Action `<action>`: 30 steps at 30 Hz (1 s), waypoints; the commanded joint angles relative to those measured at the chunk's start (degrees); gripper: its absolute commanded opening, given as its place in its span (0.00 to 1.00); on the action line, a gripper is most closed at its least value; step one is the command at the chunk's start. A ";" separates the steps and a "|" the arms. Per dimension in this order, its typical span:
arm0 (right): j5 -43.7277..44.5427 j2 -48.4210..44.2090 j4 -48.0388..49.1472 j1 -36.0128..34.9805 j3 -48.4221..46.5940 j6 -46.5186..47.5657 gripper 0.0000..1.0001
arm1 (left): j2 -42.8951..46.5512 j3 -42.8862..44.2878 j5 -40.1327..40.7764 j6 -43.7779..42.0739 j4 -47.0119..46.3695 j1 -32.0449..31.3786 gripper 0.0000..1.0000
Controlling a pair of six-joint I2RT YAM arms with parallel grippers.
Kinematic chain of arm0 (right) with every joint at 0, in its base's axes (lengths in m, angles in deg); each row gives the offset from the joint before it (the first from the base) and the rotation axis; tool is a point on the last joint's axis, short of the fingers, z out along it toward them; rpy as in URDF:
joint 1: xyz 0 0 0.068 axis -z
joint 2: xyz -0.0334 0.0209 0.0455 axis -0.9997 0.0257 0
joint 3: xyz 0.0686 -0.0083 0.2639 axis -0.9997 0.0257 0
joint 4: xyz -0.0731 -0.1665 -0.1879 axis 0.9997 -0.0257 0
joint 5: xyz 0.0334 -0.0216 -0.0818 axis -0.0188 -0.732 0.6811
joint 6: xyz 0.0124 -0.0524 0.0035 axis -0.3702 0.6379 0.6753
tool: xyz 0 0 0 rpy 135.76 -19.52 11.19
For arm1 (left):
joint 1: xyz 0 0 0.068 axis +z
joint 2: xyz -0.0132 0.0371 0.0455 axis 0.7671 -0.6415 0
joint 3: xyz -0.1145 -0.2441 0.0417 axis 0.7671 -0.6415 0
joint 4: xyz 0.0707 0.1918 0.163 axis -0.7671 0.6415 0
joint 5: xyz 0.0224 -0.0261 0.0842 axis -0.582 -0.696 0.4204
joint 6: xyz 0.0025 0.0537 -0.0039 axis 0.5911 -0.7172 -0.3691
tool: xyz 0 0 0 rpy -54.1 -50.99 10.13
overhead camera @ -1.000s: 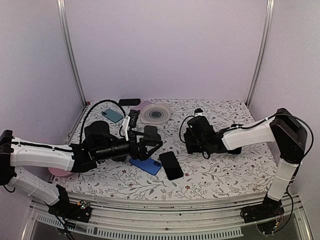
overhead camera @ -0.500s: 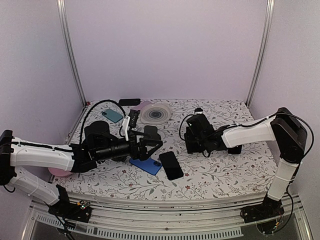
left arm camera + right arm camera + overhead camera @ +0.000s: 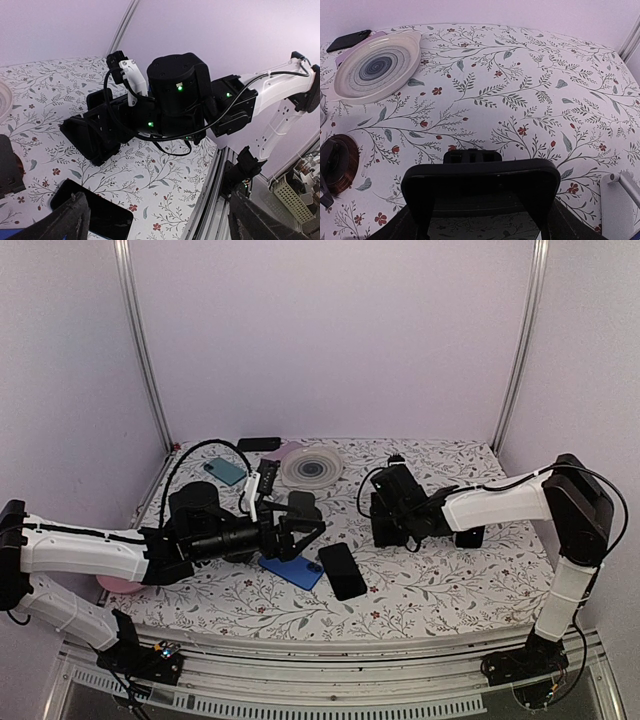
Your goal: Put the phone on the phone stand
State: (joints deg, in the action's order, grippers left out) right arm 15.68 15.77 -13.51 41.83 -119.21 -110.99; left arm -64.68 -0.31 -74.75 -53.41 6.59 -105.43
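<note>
A black phone sits between my right gripper's fingers; it also shows in the top view (image 3: 382,524) and in the left wrist view (image 3: 95,134). My right gripper (image 3: 384,516) (image 3: 477,227) is shut on the phone, low over the table right of centre. Another black phone (image 3: 342,571) (image 3: 92,216) lies flat in front of it. A blue phone (image 3: 291,570) lies just left of it. My left gripper (image 3: 308,522) (image 3: 160,222) is wide open and empty, hovering above the blue phone and pointing at the held phone.
A striped plate (image 3: 312,465) (image 3: 376,67) lies at the back. A teal phone (image 3: 225,471) and another black phone (image 3: 258,444) lie back left. A brown round coaster (image 3: 337,157) sits left of the held phone. A pink disc (image 3: 120,585) lies under my left arm.
My right gripper has shifted slightly left and back with the phone in it. My left arm has not moved.
</note>
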 commanded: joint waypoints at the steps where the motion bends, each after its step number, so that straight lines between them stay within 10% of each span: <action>1: 1.17 0.89 -1.79 0.12 -3.19 -2.12 0.36 | 0.92 -0.46 -0.74 -0.05 -0.20 0.31 0.97; 30: 2.88 1.29 -1.42 -0.94 -2.60 -7.25 0.41 | 1.43 -0.81 -0.93 -0.44 -0.11 0.40 0.97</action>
State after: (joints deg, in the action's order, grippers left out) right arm 16.49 16.63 -16.55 41.55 -121.53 -117.37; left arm -64.41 -0.53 -75.60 -53.45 6.63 -105.41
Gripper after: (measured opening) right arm 0.733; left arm 0.966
